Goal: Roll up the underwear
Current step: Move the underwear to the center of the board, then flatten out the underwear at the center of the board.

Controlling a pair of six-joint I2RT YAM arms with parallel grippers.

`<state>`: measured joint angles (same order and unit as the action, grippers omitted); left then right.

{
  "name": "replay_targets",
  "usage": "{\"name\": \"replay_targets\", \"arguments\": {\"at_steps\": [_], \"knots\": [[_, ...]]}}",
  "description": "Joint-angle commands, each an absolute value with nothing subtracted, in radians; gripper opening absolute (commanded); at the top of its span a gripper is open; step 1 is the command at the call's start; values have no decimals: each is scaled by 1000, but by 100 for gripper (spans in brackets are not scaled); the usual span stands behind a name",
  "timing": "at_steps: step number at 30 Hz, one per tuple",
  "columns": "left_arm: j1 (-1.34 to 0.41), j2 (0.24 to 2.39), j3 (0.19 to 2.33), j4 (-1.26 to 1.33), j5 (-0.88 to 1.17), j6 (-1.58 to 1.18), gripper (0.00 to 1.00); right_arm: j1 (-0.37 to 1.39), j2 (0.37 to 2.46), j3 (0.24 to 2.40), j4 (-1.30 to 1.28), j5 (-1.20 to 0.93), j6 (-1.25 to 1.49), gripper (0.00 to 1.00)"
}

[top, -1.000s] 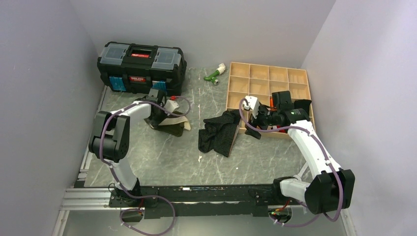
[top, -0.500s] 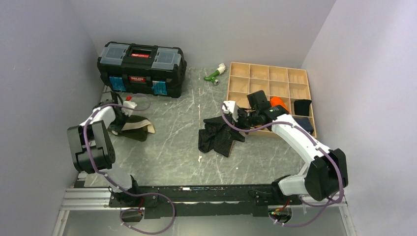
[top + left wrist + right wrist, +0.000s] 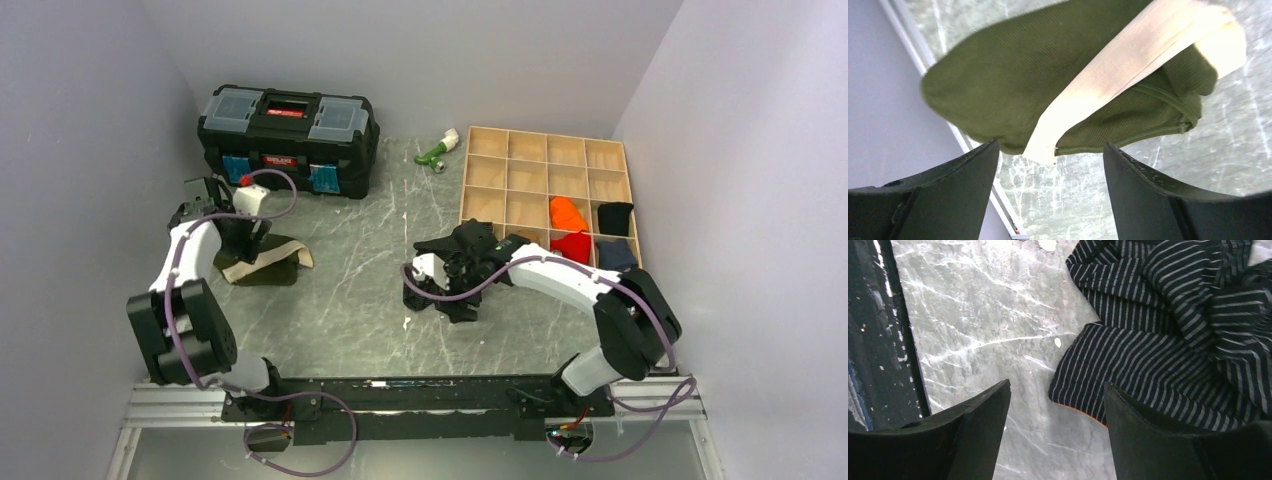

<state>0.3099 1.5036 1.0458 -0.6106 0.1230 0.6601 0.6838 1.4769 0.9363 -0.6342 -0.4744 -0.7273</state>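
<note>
The striped underwear (image 3: 1158, 340) lies crumpled and unrolled on the marble table (image 3: 973, 315), near the wooden compartment tray (image 3: 545, 150); no roll has been started. The right gripper (image 3: 1056, 387) hovers over its corner, jaws spread and empty. The left gripper (image 3: 1050, 150) hangs spread and empty above the olive green garment (image 3: 1013, 80).

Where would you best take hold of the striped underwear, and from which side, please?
Grip the flat corner of the underwear nearest the right gripper, coming straight down from above. That corner lies smooth on the table, with bare surface beside it for a finger, while the rest is bunched in folds.
</note>
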Motion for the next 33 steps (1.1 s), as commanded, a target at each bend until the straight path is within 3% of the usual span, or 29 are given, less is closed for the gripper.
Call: {"name": "replay_targets", "arguments": {"at_steps": [1,5,12,17,27,33], "knots": [[309,1353,1033,-606,211,595,82,728,1536,920,-556,-411,-708,69],[310,1214,991,-601,255,565,83,747,1599,916,-535,-362,-695,60],[310,1039,926,-623,385,542,84,767,1674,941,-556,-306,-657,36],[308,904,826,-606,561,577,84,765,1649,1043,-705,-374,-674,0],[214,676,698,-600,825,661,83,697,1621,1453,-1112,-663,-761,0],[-79,691,727,-497,767,568,83,663,1656,1687,-1193,-705,-725,0]]}}
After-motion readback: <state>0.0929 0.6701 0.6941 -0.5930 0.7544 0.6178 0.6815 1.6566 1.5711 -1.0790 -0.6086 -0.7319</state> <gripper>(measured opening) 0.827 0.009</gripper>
